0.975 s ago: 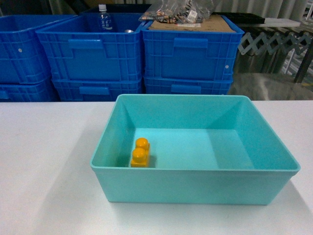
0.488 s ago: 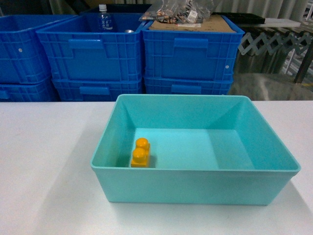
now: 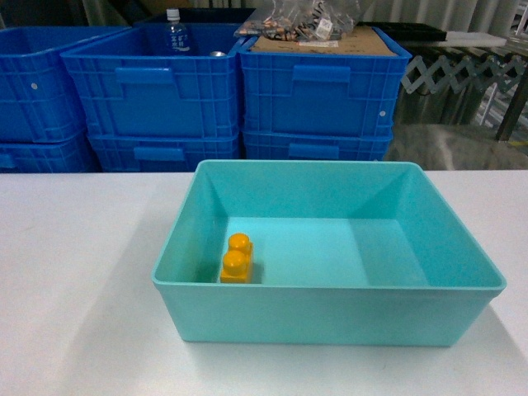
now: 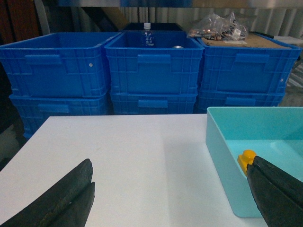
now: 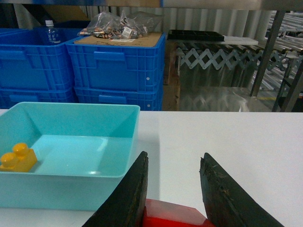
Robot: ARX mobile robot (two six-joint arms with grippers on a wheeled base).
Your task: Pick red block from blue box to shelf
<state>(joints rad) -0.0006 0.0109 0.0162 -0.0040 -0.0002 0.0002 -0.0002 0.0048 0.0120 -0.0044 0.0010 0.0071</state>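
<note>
The red block (image 5: 175, 215) sits low between the two black fingers of my right gripper (image 5: 174, 155), which is shut on it above the white table, just right of the blue box (image 5: 120, 142). The blue box (image 3: 330, 309) stands at the middle of the table in the head view and holds only an orange-yellow two-stud brick (image 3: 237, 257). My left gripper (image 4: 170, 163) hangs open over the table to the left of the box (image 4: 218, 142), with nothing between its fingers. Steel posts and rails of the shelf (image 5: 266, 52) show at the far right. Neither gripper appears in the head view.
Stacked dark blue ribbed crates (image 3: 165, 91) line the far side of the table; one holds a water bottle (image 3: 174, 30), another carries cardboard with bagged parts (image 3: 318, 29). A metal lattice barrier (image 5: 213, 61) stands behind the table's right half.
</note>
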